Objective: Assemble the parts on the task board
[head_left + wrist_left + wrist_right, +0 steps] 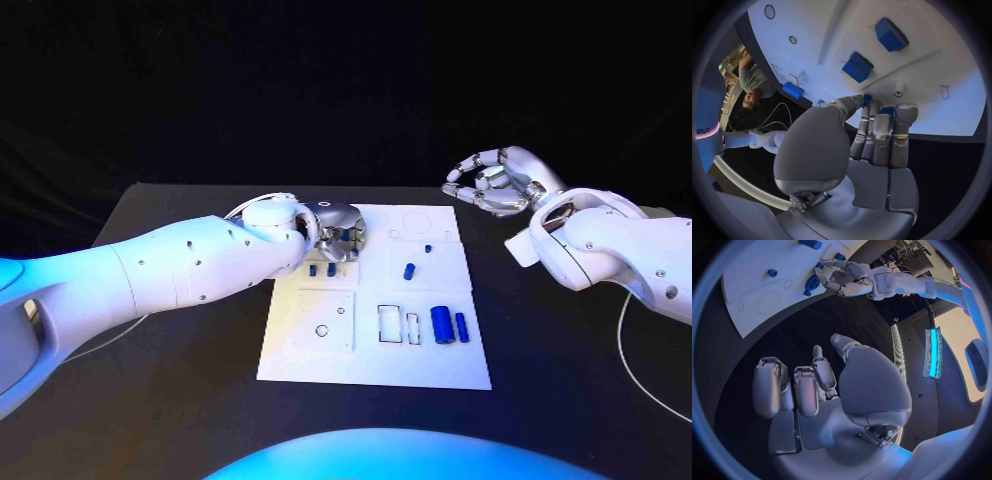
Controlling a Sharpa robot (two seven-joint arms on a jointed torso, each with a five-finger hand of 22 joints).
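Black table holds task board (372, 365), parts (451, 327) beside left robot hand (336, 232).

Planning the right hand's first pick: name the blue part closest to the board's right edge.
The blue part standing last in the near row, beside a thicker blue part; the others lie further left.

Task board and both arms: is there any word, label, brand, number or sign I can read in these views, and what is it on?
Task board: only thin outlines of shapes are drawn on it, no words or numbers.
Blue parts: no marks.
Left hand and right hand: no readable label.
Left wrist view, pale band at the circle's rim: a few dark letters, cut off, the last two reading "us".
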